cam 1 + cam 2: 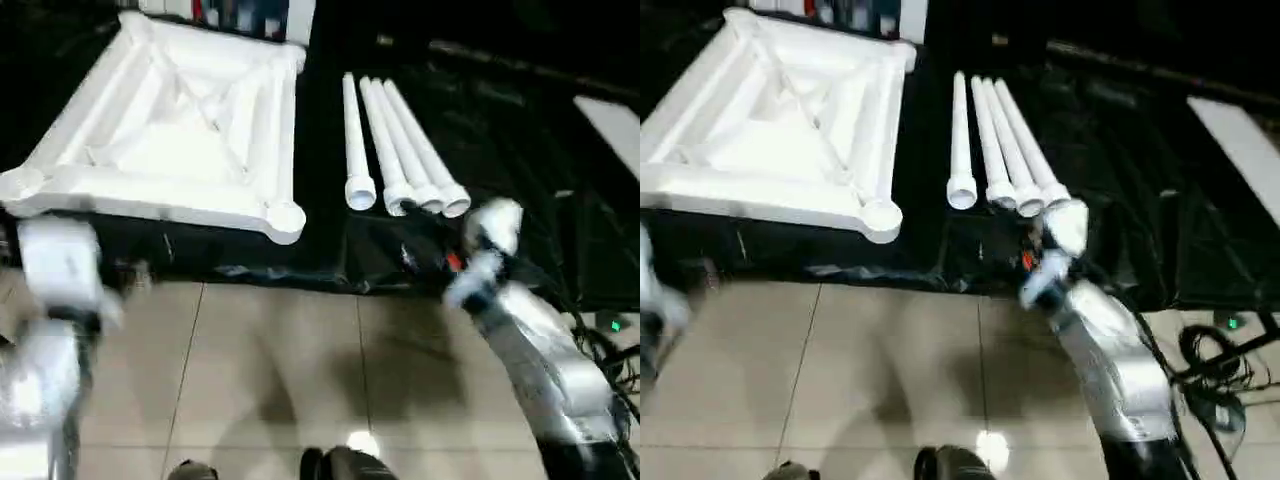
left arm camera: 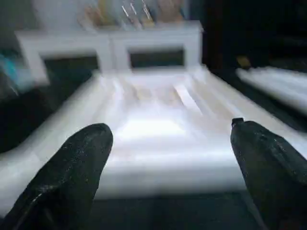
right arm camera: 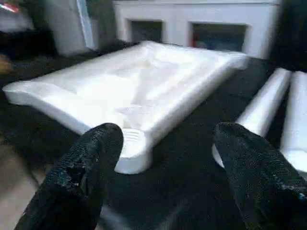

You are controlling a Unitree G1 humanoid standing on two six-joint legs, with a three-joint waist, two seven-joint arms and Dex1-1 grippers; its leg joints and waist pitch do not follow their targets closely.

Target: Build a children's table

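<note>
The children's table top (image 1: 180,130) lies upside down on black sheeting at the left, ribs and round corner sockets (image 1: 285,215) facing up. Several white tube legs (image 1: 400,150) lie side by side to its right, open ends toward me. My right gripper (image 3: 168,139) is open and empty, low over the sheeting just in front of the legs' near ends (image 3: 268,105), with the top's near corner socket (image 3: 129,139) ahead. My left gripper (image 2: 168,139) is open and empty, facing the top's near short edge (image 2: 158,158). The left arm (image 1: 55,270) hangs off the top's near left corner.
Black sheeting (image 1: 500,120) covers the work area; beige floor tiles (image 1: 280,370) lie between it and me. Cables (image 1: 1210,360) trail at the right by my right forearm (image 1: 1110,350). A white shelf unit (image 3: 201,19) stands behind. A pale board (image 1: 610,120) lies far right.
</note>
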